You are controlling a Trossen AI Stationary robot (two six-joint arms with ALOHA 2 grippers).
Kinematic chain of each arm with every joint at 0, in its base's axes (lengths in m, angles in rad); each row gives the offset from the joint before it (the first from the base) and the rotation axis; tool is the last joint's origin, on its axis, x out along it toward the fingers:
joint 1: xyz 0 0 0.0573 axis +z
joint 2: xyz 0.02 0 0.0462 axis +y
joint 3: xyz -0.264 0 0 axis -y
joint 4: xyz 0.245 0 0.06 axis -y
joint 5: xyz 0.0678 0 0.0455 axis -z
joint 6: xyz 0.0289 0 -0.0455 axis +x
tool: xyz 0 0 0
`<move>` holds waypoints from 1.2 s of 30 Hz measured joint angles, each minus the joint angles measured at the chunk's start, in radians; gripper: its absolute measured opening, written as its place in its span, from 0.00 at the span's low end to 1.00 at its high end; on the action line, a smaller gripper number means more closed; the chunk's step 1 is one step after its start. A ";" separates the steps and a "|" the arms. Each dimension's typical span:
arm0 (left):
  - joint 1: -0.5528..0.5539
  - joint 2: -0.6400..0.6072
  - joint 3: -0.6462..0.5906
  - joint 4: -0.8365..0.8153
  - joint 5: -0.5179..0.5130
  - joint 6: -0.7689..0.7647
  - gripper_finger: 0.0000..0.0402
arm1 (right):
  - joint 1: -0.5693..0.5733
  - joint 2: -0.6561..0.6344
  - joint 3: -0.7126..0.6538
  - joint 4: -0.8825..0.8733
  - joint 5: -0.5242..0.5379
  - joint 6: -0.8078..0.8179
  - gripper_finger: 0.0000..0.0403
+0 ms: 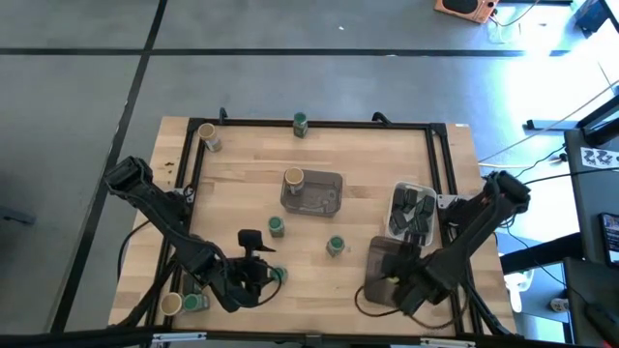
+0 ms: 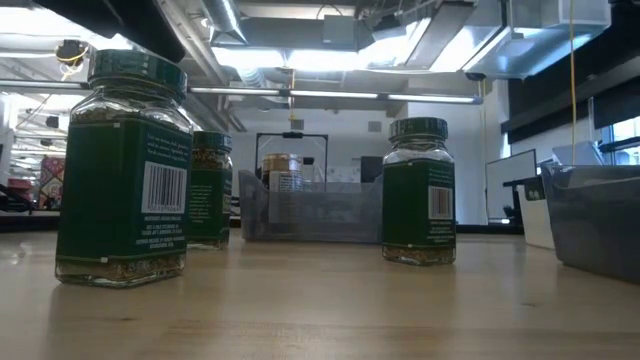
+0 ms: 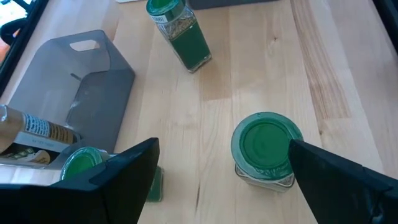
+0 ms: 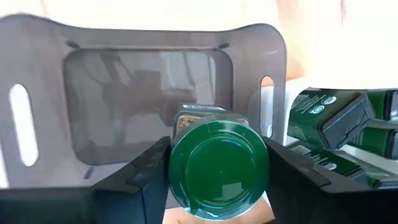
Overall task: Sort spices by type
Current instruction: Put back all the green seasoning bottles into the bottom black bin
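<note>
**A:** Start at the left edge of the table [image 1: 242, 198]. What's there?

**B:** In the far left corner, a tan-lidded jar [image 1: 207, 135]. At the near left corner, another tan-lidded jar [image 1: 171, 304] with a green-lidded jar [image 1: 196, 302] just beside it. The left gripper [image 1: 259, 274] hangs low next to them, fingers spread wide and holding nothing.

**A:** Anything under it?

**B:** A green-lidded jar [image 3: 266, 148] stands upright beside one finger; I cannot tell whether they touch. Farther in, toward the middle, stands a second one [image 1: 277, 226], and a third [image 1: 336, 246] a bit further right. Nothing stands between the gripper and these.

**A:** And the middle?

**B:** A grey tray [image 1: 324, 193] with a tan-lidded jar [image 1: 294, 179] standing at its left end. Behind it, on the far edge, a lone green-lidded jar [image 1: 300, 122].

**A:** The right side?

**B:** A white tray [image 1: 401, 189] packed with dark rectangular tins [image 1: 413, 209]. In front of it lies a dark tray [image 1: 383, 256], and the right gripper [image 4: 217, 165] is over its right side, fingers clamped on a green-lidded jar [image 4: 219, 170]. The right wrist view shows that jar's lid facing the camera, the dark tray behind it and the tins off to one side.

**A:** The low view?

**B:** Three green-lidded jars upright, the grey tray beyond them.
</note>
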 joint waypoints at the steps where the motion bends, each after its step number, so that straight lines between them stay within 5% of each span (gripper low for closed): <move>1: 0.000 0.000 0.000 -0.002 0.000 0.000 0.88 | 0.000 -0.020 -0.015 0.010 0.000 0.012 0.52; 11: 0.000 0.000 0.000 -0.003 0.000 0.000 0.88 | 0.000 -0.062 -0.187 0.127 -0.046 0.024 0.52; 19: 0.000 0.000 0.000 -0.003 0.000 0.016 0.88 | 0.001 -0.062 -0.200 0.120 -0.002 0.025 0.52; 28: 0.000 0.000 0.000 -0.003 0.000 0.017 0.88 | 0.000 -0.062 -0.199 0.093 -0.008 0.053 0.80; 36: 0.000 0.000 0.000 -0.002 0.000 0.016 0.88 | 0.000 -0.061 -0.058 -0.024 -0.038 0.077 0.85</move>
